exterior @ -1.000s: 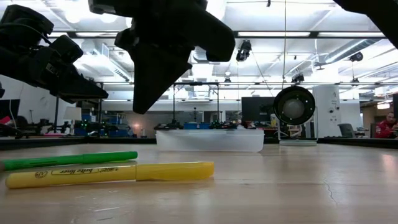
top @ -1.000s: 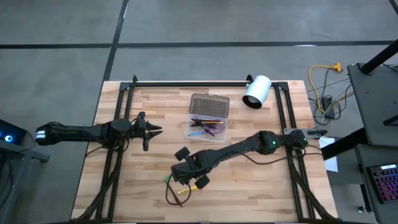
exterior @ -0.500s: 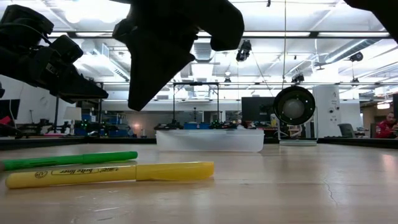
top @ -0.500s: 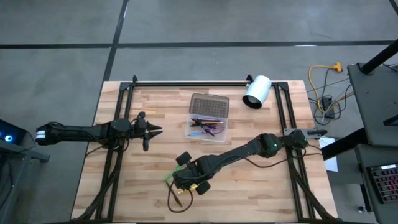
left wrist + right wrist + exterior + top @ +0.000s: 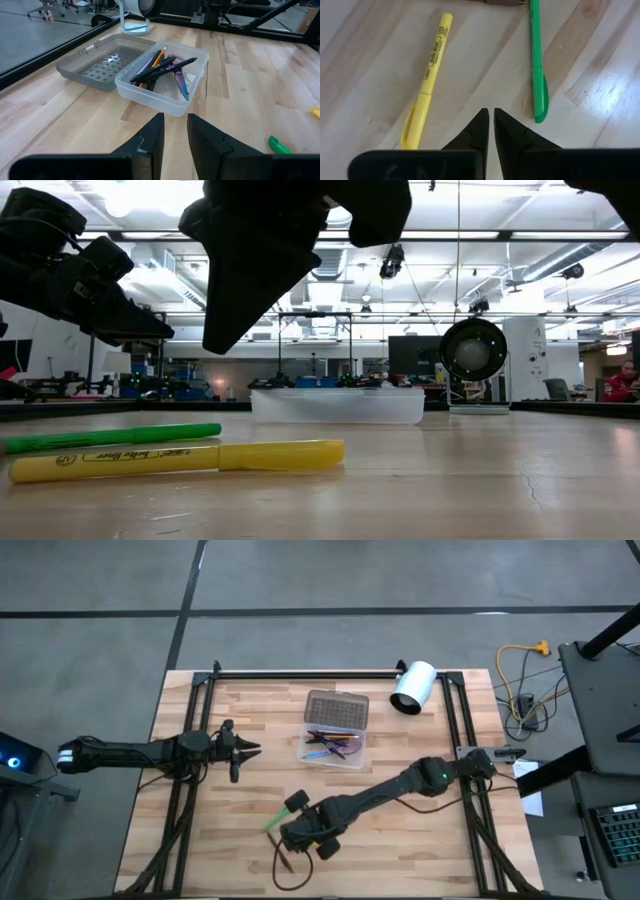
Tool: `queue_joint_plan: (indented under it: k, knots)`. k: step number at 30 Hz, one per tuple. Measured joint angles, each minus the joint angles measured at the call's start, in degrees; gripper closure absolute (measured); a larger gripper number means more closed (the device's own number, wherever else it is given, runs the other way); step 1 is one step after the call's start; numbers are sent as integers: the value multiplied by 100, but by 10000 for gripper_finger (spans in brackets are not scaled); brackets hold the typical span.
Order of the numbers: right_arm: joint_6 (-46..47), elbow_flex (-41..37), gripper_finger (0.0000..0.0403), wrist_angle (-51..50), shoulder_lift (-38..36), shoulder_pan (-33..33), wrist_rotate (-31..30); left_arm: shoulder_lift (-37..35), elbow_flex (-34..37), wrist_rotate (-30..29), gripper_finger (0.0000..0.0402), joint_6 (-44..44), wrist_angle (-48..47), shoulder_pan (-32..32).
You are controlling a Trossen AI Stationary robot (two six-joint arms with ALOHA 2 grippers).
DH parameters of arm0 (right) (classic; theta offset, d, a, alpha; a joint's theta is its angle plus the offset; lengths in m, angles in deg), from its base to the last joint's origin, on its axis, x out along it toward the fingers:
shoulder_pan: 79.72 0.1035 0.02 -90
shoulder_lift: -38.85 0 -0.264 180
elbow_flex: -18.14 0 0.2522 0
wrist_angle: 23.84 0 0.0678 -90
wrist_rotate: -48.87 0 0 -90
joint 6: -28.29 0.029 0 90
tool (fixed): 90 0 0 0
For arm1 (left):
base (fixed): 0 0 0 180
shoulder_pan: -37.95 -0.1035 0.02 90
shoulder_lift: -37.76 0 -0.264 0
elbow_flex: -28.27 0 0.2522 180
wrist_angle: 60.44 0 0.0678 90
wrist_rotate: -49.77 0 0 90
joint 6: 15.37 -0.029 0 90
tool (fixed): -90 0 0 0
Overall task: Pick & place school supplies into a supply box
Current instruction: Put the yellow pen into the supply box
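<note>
Over the last second the right hand has travelled toward the near table edge and now hangs over the yellow highlighter and green pen, its fingers almost together and holding nothing, so a pick looks imminent. Both are slim, smooth plastic sticks lying flat just ahead of it. The translucent, rounded supply box, ribbed grey lid open, sits well beyond. The left hand waits, slightly open and empty
</note>
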Motion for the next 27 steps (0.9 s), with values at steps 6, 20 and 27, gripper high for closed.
queue_joint_plan:
  k: [6,20,27]
  knots:
    - [-20,0,353,-1,0,9,0,0,0,0,332,0,0,0]
    - [154,0,294,-214,0,20,4,0,0,2,332,-2,0,0]
    - [1152,0,300,-223,0,20,12,0,2,1,332,-1,0,0]
